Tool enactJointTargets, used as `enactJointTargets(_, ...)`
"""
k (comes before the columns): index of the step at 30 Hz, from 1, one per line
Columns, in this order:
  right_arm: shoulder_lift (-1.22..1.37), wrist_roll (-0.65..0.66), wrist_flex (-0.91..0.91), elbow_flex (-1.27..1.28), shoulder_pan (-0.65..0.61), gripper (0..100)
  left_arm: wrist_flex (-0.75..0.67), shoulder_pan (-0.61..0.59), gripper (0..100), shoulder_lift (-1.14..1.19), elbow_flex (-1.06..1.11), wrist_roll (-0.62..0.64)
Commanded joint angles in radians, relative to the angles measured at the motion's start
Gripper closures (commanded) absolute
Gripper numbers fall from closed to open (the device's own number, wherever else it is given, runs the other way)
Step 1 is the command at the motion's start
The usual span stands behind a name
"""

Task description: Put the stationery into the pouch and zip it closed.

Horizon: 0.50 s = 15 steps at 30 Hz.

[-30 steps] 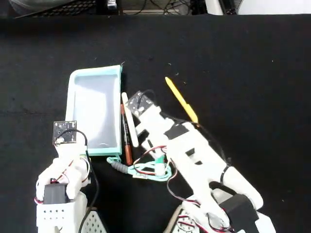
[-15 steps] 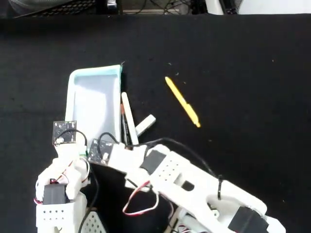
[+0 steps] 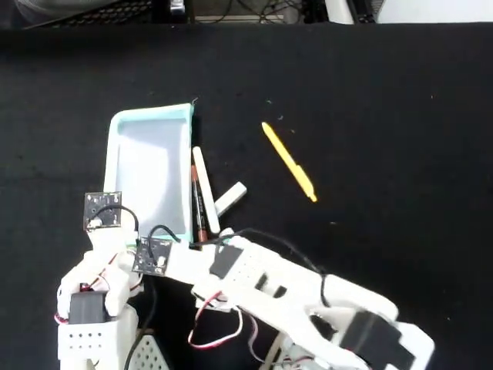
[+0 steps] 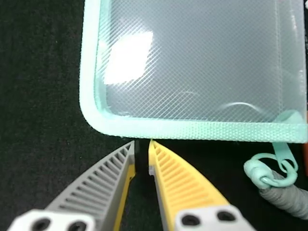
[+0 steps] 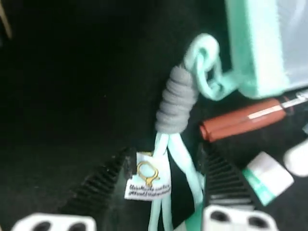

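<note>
**A:** Start at the left. How does the left tool (image 4: 141, 144) stand?

**B:** Its two fingers are nearly together, with only a thin slit between them and nothing in it. The tips sit just short of the mint rim of the pouch (image 4: 192, 130), near a rounded corner.

**A:** And the pouch itself?

**B:** It lies flat on the black desk (image 3: 385, 100): a mint border around a see-through mesh panel. In the high view it lies lengthwise ahead of the left arm (image 3: 96, 308). The stationery is all outside it, on the desk.

**A:** Next over?

**B:** The pull cord (image 5: 162, 140) trails from the pouch's near right corner. It is a mint loop with a grey coil (image 5: 175, 103) wrapped round it, then mint strands carrying a white tag (image 5: 147, 185). The right tool (image 5: 167, 153) has its fingers well apart, one on each side of those strands, and it grips nothing. The right arm (image 3: 254, 281) stretches low across the near side of the desk.

**A:** The pens?

**B:** A red-brown pen (image 3: 199, 212) lies along the pouch's right edge. A white pen (image 3: 205, 185) lies close against its other side. A white eraser (image 3: 230, 198) sits tilted just beside the white pen. A yellow pen (image 3: 289, 163) lies slanted, well apart to the right.
</note>
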Motion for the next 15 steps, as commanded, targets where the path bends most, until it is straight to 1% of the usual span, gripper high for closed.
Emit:
enactJointTargets(1,0.074,0.009,0.018,-0.074,0.009,78.3,-0.012,0.008,93,0.005,0.015,0.002)
enactJointTargets(3,0.101,0.011,0.011,-0.088,0.048,83.5,-0.012,0.010,93,0.005,0.015,0.002)
enactJointTargets(5,0.105,0.009,-0.038,-0.090,0.101,95.5,-0.012,0.010,93,0.005,0.015,0.002)
enactJointTargets(6,0.097,0.009,-0.055,-0.088,0.133,99.4,-0.012,0.008,93,0.005,0.015,0.002)
enactJointTargets(7,0.084,0.008,-0.063,-0.085,0.164,96.9,-0.012,0.008,93,0.005,0.015,0.002)
enactJointTargets(9,0.033,-0.003,-0.060,-0.085,0.215,98.9,-0.012,0.008,93,0.005,0.015,0.002)
enactJointTargets(10,-0.005,-0.018,-0.046,-0.084,0.229,98.4,-0.012,0.008,93,0.005,0.015,0.002)
enactJointTargets(15,-0.331,-0.025,0.120,-0.070,0.241,98.7,-0.012,0.008,93,0.005,0.015,0.002)
